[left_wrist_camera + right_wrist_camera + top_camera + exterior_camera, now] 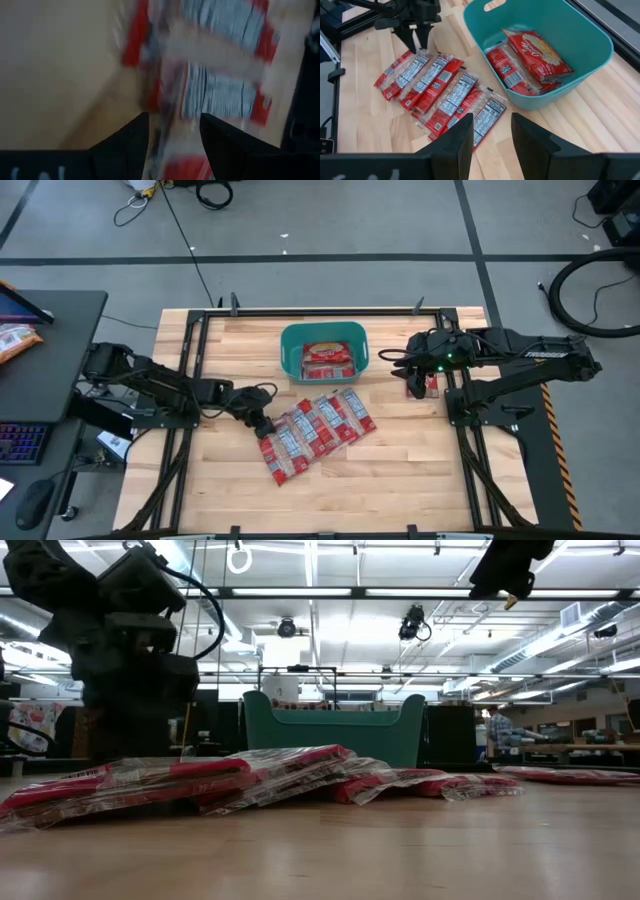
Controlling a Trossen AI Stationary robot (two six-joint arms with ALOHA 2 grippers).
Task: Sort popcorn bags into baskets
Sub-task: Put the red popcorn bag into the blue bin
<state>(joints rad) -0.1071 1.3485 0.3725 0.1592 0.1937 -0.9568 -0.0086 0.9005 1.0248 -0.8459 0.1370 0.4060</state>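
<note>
Several red popcorn packets with white-grey labels (318, 428) lie flat side by side in a slanted row on the wooden table, also seen in the right wrist view (440, 90). The teal tub (290, 355) stands behind them and holds a few more packets (530, 55). One packet (429, 385) lies alone under the right arm. My left gripper (415, 45) is open and points down at the row's left end. My right gripper (413, 385) is open, raised to the right of the tub, and holds nothing. My left gripper stands open over the far ends of the leftmost packets (409, 54), fingers pointing down from above. Its own wrist view is blurred, and I cannot tell whether the fingertips touch the packets.
Black frame rails run along the table's left and right sides (470, 430). A dark desk with a keyboard and an orange-and-white snack bag (15, 340) sits off the left edge. Bare wood lies along the near edge (400, 490).
</note>
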